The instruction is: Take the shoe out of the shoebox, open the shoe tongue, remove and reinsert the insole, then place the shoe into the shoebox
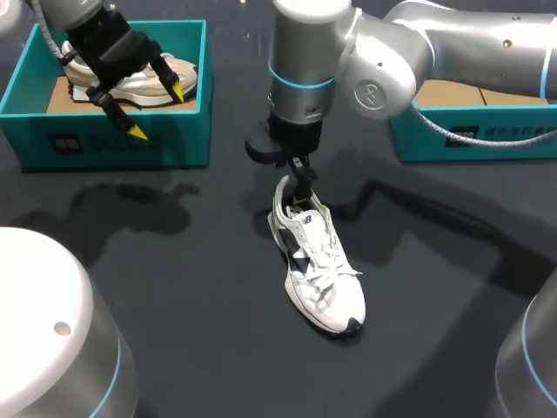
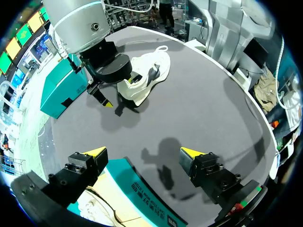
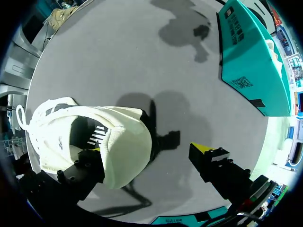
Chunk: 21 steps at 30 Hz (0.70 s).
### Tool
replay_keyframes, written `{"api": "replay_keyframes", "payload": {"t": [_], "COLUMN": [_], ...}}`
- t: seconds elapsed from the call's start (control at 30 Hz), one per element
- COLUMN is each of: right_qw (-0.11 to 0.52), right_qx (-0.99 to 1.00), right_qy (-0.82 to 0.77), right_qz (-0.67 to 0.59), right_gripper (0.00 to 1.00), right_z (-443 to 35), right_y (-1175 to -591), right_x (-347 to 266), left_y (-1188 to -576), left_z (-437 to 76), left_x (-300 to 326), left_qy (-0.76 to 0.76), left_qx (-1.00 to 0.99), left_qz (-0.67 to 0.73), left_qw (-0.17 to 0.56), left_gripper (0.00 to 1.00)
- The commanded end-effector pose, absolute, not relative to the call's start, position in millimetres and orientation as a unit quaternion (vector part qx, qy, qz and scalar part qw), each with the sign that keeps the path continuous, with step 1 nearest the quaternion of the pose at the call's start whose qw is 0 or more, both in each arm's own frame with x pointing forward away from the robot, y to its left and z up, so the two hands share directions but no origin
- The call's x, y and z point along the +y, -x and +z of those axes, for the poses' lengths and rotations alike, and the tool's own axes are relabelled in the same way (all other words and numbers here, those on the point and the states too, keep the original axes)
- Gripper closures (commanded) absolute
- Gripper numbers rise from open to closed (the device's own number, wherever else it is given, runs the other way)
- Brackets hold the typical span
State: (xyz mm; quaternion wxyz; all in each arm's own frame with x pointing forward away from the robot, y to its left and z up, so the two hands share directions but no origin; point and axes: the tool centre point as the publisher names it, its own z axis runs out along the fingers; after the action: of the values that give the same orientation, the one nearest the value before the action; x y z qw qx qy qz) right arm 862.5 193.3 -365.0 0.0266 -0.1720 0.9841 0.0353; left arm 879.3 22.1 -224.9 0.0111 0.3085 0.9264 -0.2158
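Observation:
A white shoe with dark side patches (image 1: pixel 318 266) lies on the dark table, toe toward the front. My right gripper (image 1: pixel 300 193) hangs over its heel. In the right wrist view the shoe's heel (image 3: pixel 125 142) stands between the open fingers: one finger is down inside the shoe's mouth, and the other fingertip (image 3: pixel 201 149) is outside behind the heel, apart from it. My left gripper (image 1: pixel 158 111) is open and empty above the front wall of the teal shoebox (image 1: pixel 117 139) at the back left. From the left wrist the white shoe (image 2: pixel 149 75) shows far ahead.
A second, beige shoe (image 1: pixel 148 83) lies inside the left shoebox. Another teal box (image 1: pixel 474 131) stands at the back right, under my right arm. Two white arm bases (image 1: pixel 43 331) fill the front corners.

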Motion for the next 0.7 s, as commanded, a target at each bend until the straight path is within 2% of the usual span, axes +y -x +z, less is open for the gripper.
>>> {"api": "replay_keyframes", "payload": {"t": [0.03,0.3,0.4,0.43,0.5,0.53,0.57,0.7], "right_qw": [0.021,0.023,0.022,0.022,0.021,0.02,0.02,0.023], "right_qx": [0.985,0.987,0.988,0.988,0.989,0.989,0.989,0.991], "right_qy": [0.168,0.153,0.147,0.145,0.141,0.139,0.137,0.126], "right_qz": [0.039,0.044,0.045,0.046,0.047,0.048,0.048,0.046], "right_gripper": [0.04,0.18,0.27,0.47,0.64,0.77,0.98,1.0], "right_z": [-378.9,-384.7,-386.6,-387.3,-389.1,-389.9,-390.5,-389.5], "right_y": [-870.0,-866.0,-863.2,-862.3,-861.3,-860.9,-860.4,-857.1], "right_x": [199.7,207.3,209.3,209.5,209.1,208.7,208.2,205.1], "left_y": [-879.2,-879.2,-879.2,-879.2,-879.2,-879.2,-879.2,-879.2], "left_z": [-224.8,-224.8,-224.8,-224.8,-224.8,-224.8,-224.8,-224.8], "left_x": [22.3,22.3,22.3,22.3,22.3,22.3,22.3,22.3], "left_qy": [-0.309,-0.309,-0.309,-0.309,-0.309,-0.309,-0.309,-0.309], "left_qx": [0.927,0.927,0.927,0.927,0.927,0.927,0.927,0.927], "left_qz": [-0.214,-0.214,-0.214,-0.214,-0.214,-0.214,-0.214,-0.214], "left_qw": [0.011,0.011,0.011,0.011,0.011,0.011,0.011,0.011], "left_gripper": [0.0,0.0,0.0,0.0,0.0,0.0,0.0,0.0]}}
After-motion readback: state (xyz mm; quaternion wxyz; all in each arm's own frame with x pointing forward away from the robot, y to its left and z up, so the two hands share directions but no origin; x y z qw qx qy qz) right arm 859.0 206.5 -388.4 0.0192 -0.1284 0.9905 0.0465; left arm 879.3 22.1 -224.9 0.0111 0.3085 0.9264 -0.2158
